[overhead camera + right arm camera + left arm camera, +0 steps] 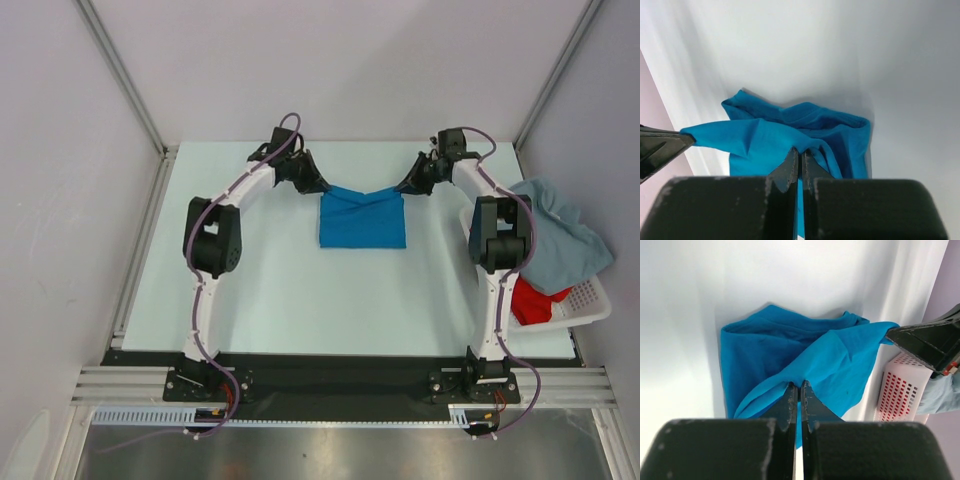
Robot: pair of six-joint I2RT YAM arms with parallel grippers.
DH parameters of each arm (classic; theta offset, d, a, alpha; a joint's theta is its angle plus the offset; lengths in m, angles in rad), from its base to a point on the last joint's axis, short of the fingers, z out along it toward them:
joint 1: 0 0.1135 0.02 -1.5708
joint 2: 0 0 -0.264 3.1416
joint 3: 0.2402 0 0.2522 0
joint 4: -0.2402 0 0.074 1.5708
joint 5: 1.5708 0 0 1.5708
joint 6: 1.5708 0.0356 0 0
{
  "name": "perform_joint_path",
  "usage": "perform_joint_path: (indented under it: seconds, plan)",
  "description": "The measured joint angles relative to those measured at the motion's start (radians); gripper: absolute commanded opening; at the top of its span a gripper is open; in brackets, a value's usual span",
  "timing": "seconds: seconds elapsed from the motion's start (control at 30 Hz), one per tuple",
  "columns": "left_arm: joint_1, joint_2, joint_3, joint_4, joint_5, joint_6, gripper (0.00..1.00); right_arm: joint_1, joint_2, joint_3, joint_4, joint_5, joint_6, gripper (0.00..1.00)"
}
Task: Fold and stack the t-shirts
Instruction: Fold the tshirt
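as left hand [322, 187] and right hand [403, 187] pinch it, blue t-shirt [362, 222] sags.

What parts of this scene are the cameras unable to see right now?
- Top view: the red shirt is mostly hidden in the basket, under the grey-blue shirt and behind the right arm.
- Left wrist view: the left gripper blocks the near edge of the blue shirt.
- Right wrist view: the right gripper does likewise; the basket is out of frame.
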State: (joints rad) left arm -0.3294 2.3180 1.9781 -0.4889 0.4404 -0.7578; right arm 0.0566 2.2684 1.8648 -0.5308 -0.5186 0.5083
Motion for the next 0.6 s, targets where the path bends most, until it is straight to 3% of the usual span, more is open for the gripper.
perform_joint_path:
  seconds: [0.27, 0.33, 0.4, 0.43, 0.47, 0.53, 0.6]
  plan:
    - [0.006, 0.054, 0.034, 0.0, 0.01, -0.005, 0.02, -0.008, 0.013, 0.027, -0.003, -0.01, 0.015, 0.0]
    - [0.01, 0.063, 0.04, 0.0, 0.011, -0.005, 0.09, -0.011, 0.014, 0.029, -0.003, -0.013, 0.015, 0.0]
    - [0.016, 0.076, 0.055, -0.002, 0.012, -0.006, 0.14, -0.014, 0.02, 0.036, -0.003, -0.016, 0.017, 0.07]
    - [0.019, 0.085, 0.071, -0.01, 0.007, -0.008, 0.21, -0.017, 0.026, 0.041, -0.001, -0.018, 0.021, 0.11]
    - [0.021, 0.095, 0.092, -0.022, -0.002, 0.002, 0.29, -0.02, 0.031, 0.045, 0.004, -0.021, 0.024, 0.23]
    - [0.025, 0.134, 0.192, -0.096, -0.053, 0.045, 0.44, -0.027, 0.048, 0.058, 0.008, -0.02, 0.031, 0.32]
    - [0.029, 0.169, 0.315, -0.169, -0.122, 0.093, 0.48, -0.038, 0.094, 0.127, -0.015, -0.018, 0.029, 0.39]
